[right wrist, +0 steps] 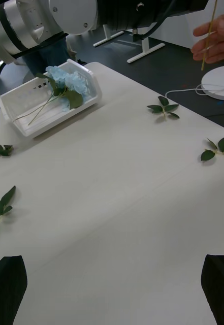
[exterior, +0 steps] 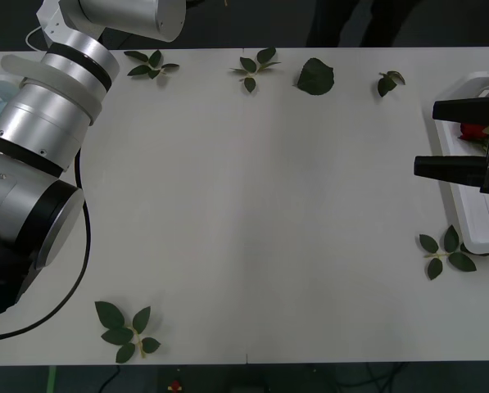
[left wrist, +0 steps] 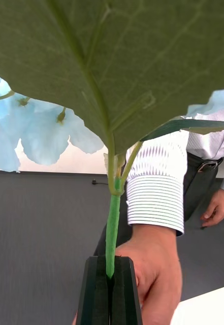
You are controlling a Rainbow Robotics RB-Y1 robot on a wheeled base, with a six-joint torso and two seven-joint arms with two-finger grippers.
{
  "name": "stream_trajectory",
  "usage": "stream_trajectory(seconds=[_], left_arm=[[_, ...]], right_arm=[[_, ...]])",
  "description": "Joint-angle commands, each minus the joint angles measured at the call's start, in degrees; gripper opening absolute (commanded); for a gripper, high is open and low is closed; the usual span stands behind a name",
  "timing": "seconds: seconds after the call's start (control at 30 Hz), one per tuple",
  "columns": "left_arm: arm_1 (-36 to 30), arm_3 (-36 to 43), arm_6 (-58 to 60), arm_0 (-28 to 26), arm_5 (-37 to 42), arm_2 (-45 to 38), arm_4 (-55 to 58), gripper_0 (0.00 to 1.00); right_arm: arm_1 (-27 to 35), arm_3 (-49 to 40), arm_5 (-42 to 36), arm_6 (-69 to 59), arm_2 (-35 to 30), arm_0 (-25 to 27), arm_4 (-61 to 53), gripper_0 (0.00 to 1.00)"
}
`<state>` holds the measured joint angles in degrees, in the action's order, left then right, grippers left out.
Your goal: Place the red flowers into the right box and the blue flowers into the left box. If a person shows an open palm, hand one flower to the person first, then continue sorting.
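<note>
Left tool (left wrist: 110,287) pinches a blue flower (left wrist: 40,132) stem, a person's hand (left wrist: 152,277) just behind it. Right tool (right wrist: 112,289), spread, hovers over the surface (right wrist: 117,203); more blue flowers (right wrist: 66,84) lie in the left box (right wrist: 25,109).

2 white boxes (exterior: 473,233) (right wrist: 45,119), 6 loose leaf sprigs (exterior: 128,329) on the table, 2 claws (left wrist: 110,292) (exterior: 457,139).

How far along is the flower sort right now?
Done: blue flowers lie in the left box, and a red flower sits in the right box. In hand: the left gripper is shut on a blue flower's stem, with a person's hand right behind it, which looks like a handover. The right gripper hangs open over the right box. Left: the table holds loose leaf sprigs.
</note>
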<state>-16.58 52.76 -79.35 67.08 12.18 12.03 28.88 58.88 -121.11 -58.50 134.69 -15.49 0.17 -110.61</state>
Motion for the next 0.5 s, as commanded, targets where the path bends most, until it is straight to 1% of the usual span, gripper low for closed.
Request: stream_trajectory(seconds=[0.03,0.5], left_arm=[[1.2,0.7,-4.1,4.0,-0.9,-0.5,0.1,0.00],[1.2,0.7,-4.1,4.0,-0.9,-0.5,0.1,0.00]], right_arm=[[-1.1,-1.6,-0.1,1.4,0.3,-1.5,-0.7,1.00],[-1.1,-1.6,-0.1,1.4,0.3,-1.5,-0.7,1.00]])
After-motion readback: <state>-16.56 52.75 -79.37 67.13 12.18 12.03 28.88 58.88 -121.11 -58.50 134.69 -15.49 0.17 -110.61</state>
